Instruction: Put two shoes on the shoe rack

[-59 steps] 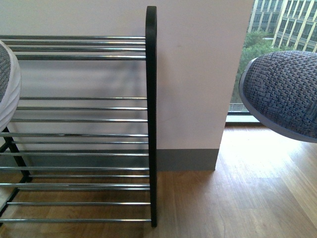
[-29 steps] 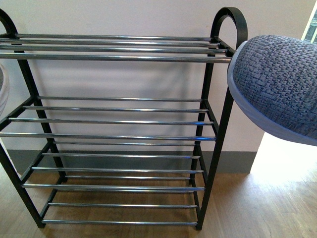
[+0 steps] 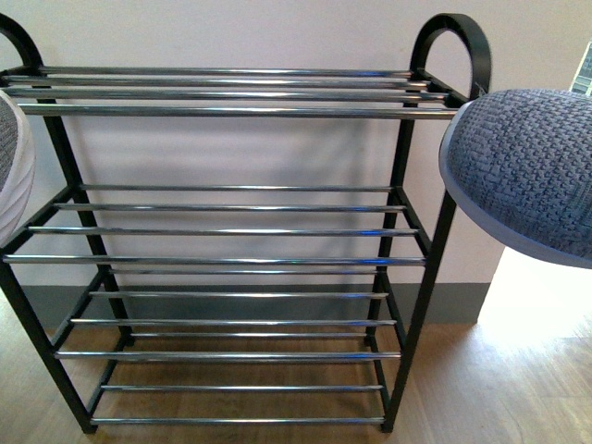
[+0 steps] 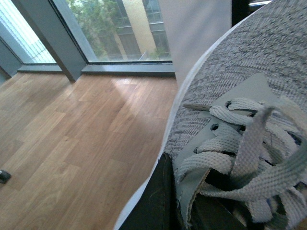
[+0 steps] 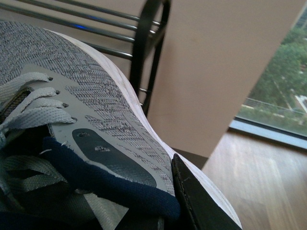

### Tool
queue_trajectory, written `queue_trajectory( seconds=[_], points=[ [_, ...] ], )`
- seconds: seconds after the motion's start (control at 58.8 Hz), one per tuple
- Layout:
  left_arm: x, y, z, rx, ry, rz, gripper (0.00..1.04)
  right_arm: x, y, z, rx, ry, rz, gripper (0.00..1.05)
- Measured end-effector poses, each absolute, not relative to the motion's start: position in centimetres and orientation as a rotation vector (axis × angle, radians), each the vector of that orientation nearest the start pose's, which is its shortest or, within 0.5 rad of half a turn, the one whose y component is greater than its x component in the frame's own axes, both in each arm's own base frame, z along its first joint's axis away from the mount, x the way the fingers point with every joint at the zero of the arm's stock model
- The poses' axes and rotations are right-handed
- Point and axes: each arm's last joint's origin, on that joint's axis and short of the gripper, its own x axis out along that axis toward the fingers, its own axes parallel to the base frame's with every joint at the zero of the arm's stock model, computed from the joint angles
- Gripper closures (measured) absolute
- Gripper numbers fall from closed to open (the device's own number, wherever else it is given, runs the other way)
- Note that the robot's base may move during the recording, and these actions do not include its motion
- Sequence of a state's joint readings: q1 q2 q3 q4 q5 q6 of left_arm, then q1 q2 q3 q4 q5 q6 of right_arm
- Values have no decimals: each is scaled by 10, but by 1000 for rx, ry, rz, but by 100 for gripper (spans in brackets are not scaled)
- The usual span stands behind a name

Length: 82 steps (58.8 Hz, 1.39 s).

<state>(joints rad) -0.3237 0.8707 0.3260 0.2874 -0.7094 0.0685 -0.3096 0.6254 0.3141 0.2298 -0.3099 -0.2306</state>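
The right shoe [image 3: 527,171] hangs in the air at the right of the front view, its grey knit toe just beside the right arch end of the shoe rack [image 3: 231,111] and about level with the top tier. The left shoe [image 3: 11,166] shows only as a sliver of knit and white sole at the far left edge, also off the floor. Earlier only the rack's right end showed, almost edge-on. Now the whole frame faces the camera nearly centred, with both arches in view, and the right shoe has slid a little right and lower. This suggests the robot has squared up to the rack and setting down comes next; all four tiers of chrome bars are bare, so neither shoe is placed yet. The left gripper [image 4: 187,201] clamps the left shoe by its collar, one black finger [image 4: 153,201] against the outer side. The right gripper [image 5: 158,211] holds the right shoe likewise. No brand or lettering is readable anywhere. Behind are a pale wall [image 3: 277,32] and a wooden floor [image 3: 518,388].
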Motion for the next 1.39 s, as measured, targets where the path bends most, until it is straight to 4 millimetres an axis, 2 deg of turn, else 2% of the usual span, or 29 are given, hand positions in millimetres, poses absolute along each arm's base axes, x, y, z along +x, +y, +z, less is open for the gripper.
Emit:
queue_trajectory(
  seconds=[1.394],
  points=[
    [174, -39, 207, 195, 238, 367, 103, 148, -38, 232, -205, 79, -1, 103]
  ],
)
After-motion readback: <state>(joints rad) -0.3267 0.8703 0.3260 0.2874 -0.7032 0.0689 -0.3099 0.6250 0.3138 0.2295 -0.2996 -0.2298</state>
